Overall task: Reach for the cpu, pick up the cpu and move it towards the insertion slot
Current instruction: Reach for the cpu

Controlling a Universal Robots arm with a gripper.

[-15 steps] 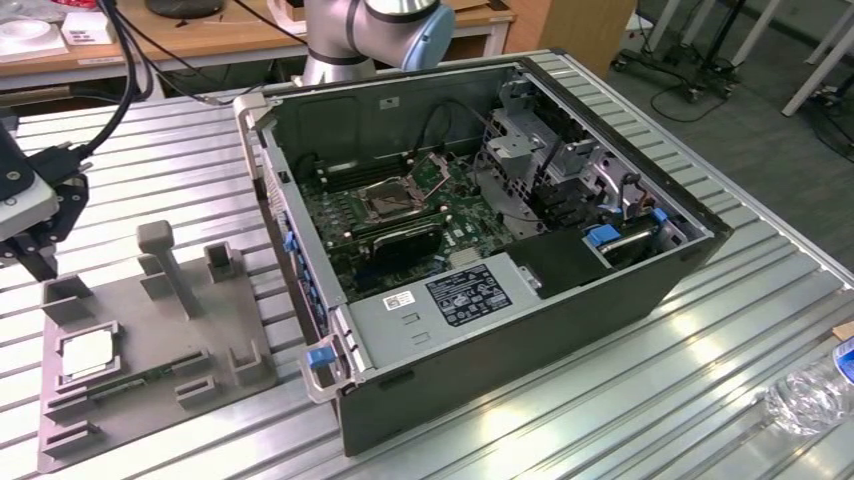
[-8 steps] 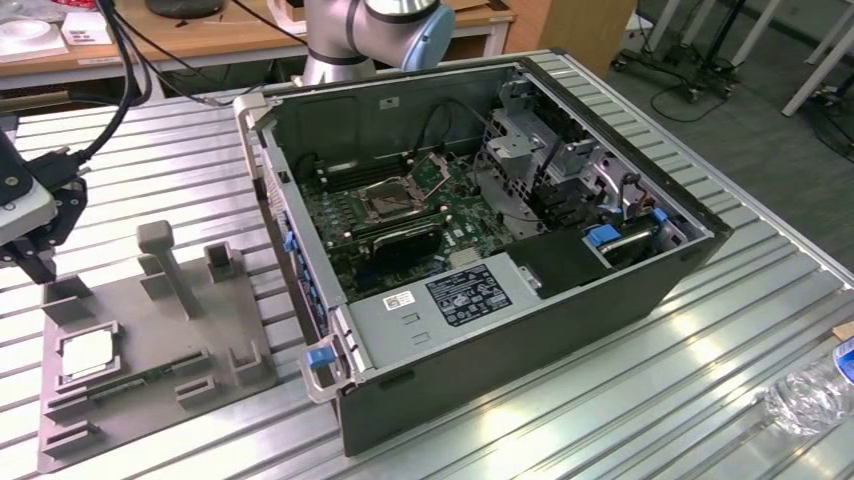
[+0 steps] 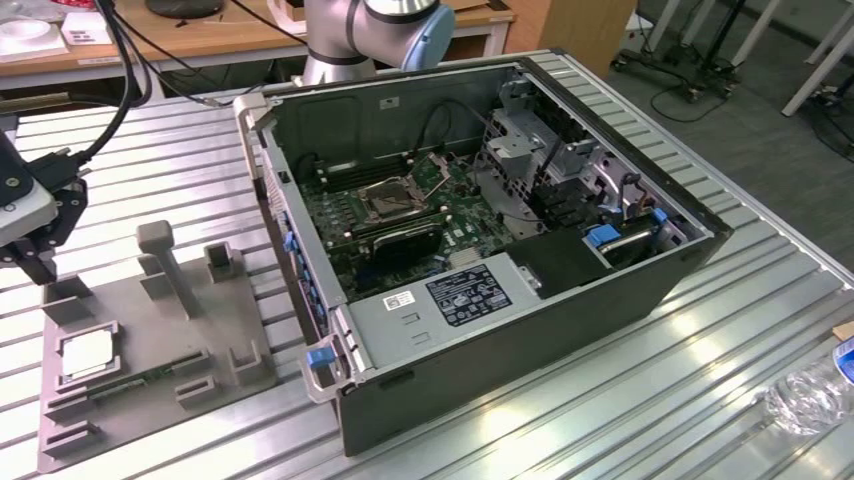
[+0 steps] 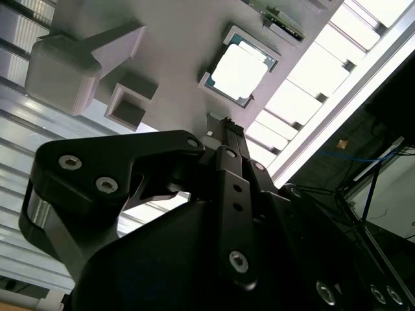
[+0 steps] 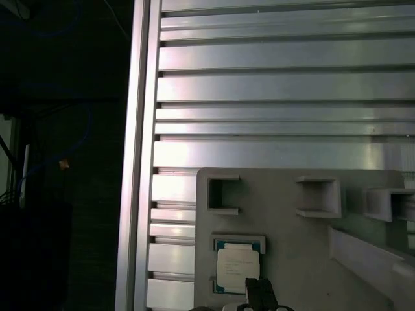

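The cpu [image 3: 87,352], a small silvery square chip, lies flat in a recess of the grey fixture plate [image 3: 227,320] at the exterior view's left. Both wrist views look down on the cpu [image 4: 240,68] [image 5: 237,265]. My gripper [image 3: 38,262] hangs above the plate's far left corner, a short way beyond the chip, holding nothing and not touching it. Its black body [image 4: 194,227] takes up much of the second wrist view, and its tip [image 5: 259,295] sits just beside the chip. The insertion slot [image 3: 396,200], a shiny square frame with a dark centre, lies on the green motherboard inside the open computer case [image 3: 534,330].
A green memory stick [image 3: 140,380] lies in the fixture plate near the chip. Grey upright posts [image 3: 160,262] rise from the plate. The slatted aluminium table [image 3: 667,400] drops off at an edge [image 5: 136,162] close to the plate. Crumpled clear plastic lies at the exterior view's right.
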